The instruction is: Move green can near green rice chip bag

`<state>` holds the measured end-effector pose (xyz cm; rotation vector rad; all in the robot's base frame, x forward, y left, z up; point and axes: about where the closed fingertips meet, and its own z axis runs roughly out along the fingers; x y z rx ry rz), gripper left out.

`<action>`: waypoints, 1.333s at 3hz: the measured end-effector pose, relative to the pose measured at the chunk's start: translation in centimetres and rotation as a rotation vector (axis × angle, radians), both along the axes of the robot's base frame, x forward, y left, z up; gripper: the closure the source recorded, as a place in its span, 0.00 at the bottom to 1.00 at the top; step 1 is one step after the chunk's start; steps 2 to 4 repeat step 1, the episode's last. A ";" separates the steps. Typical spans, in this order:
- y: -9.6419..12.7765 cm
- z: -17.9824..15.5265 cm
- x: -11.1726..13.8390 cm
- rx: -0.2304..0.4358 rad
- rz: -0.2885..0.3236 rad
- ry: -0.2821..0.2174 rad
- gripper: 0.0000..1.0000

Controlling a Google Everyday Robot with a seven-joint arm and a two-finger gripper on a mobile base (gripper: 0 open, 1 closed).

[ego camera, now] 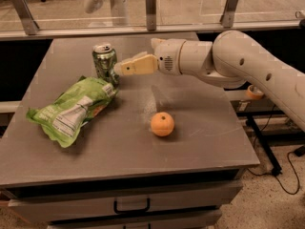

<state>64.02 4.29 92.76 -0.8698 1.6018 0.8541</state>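
The green can (104, 62) stands upright at the back left of the grey table (205, 142), its silver top and pull tab showing. Its base is right beside the upper right corner of the green rice chip bag (71, 109), which lies flat and crinkled with its white label panel facing up. My gripper (119, 69) reaches in from the right at can height. Its cream tip is at the can's right side, touching it or almost so.
An orange (162, 124) sits on the table right of the bag and in front of my arm (228, 61). A glass barrier with metal posts (151, 8) runs behind the table. Drawers with a handle (131, 206) are below the front edge.
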 end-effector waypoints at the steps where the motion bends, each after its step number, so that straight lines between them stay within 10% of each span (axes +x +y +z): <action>1: 0.2 0.0 0.0 0.001 0.004 0.000 0.00; 4: 0.2 0.0 0.0 0.001 0.004 0.000 0.00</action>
